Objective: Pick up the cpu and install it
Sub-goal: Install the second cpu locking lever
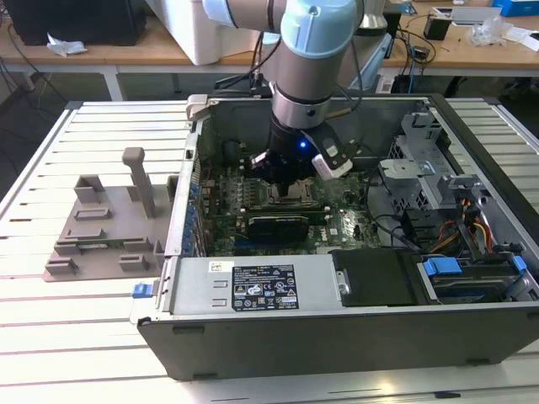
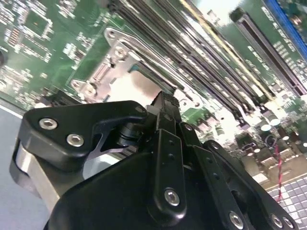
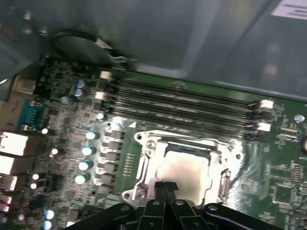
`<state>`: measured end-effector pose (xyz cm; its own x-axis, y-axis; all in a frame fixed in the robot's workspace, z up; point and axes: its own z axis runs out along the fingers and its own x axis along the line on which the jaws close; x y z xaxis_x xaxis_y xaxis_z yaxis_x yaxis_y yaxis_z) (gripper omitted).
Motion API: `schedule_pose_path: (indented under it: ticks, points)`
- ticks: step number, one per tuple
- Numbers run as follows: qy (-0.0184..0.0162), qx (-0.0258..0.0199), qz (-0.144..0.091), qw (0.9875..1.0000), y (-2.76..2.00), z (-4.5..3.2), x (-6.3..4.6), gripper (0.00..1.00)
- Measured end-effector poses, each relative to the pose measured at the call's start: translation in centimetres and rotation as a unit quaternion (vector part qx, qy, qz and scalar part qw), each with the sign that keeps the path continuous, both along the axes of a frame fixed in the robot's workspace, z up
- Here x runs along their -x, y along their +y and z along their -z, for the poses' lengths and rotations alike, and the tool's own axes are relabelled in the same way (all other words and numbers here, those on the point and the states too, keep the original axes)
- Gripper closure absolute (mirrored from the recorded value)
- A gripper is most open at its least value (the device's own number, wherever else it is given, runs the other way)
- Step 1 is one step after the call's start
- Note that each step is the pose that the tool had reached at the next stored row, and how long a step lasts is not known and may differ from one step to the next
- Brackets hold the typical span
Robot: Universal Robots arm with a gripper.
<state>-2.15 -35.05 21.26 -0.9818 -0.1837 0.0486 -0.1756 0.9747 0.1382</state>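
The gripper (image 3: 165, 189) hung low over the motherboard (image 3: 288, 172) inside the open computer case (image 1: 354, 324). In both wrist views its black fingers (image 2: 165, 108) were pressed together, nothing between them, tips at the near edge of the socket frame (image 3: 144, 165).

The cpu (image 3: 184, 172) lay flat in the socket, metal top up, enclosed on all sides by the silver frame; it looked seated, not carried. In the second wrist view the cpu (image 2: 132, 86) showed as a pale patch just beyond the fingertips. Whether the tips touched it, I could not tell.

Handling, as judgement: light, rigid, a smooth and likely slippery metal lid, a fragile contact face underneath. It would best be taken by two opposite edges and kept level; any tilt or sliding in the socket risks damage.

Orientation: the chip is close to square, so no real long axis. Its edges ran parallel to the frame, one pair parallel to the memory slots (image 3: 182, 103) that lay just beyond the socket. No corner mark could be made out.

Farther off, in the exterior view, the gripper (image 1: 290, 172) stood mid-board; a grey plastic tray (image 1: 105, 231) sat on the slatted table (image 1: 76, 337) outside the case, to the exterior view's left, well apart.
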Motion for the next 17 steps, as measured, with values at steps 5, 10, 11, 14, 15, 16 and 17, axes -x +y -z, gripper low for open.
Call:
schedule_pose_path:
  ticks: [5,10,11,14,15,16,17]
  points:
    - [0.0077,0.0085,0.000,0.9999,0.62,0.02,-1.3,0.89]
    - [0.0108,0.0331,0.000,0.9994,1.47,-0.15,-2.1,0.89]
    - [0.0108,0.0356,0.000,0.9993,1.54,-0.20,-2.2,0.89]
    - [0.0108,0.0411,0.000,0.9991,1.68,-0.39,-2.2,0.89]
    - [0.0108,0.0446,0.000,0.9989,1.78,-0.47,-2.2,0.89]
    - [0.0108,0.0459,0.000,0.9989,1.84,-0.52,-2.2,0.89]
    - [0.0108,0.0474,0.000,0.9988,1.87,-0.63,-2.2,0.89]
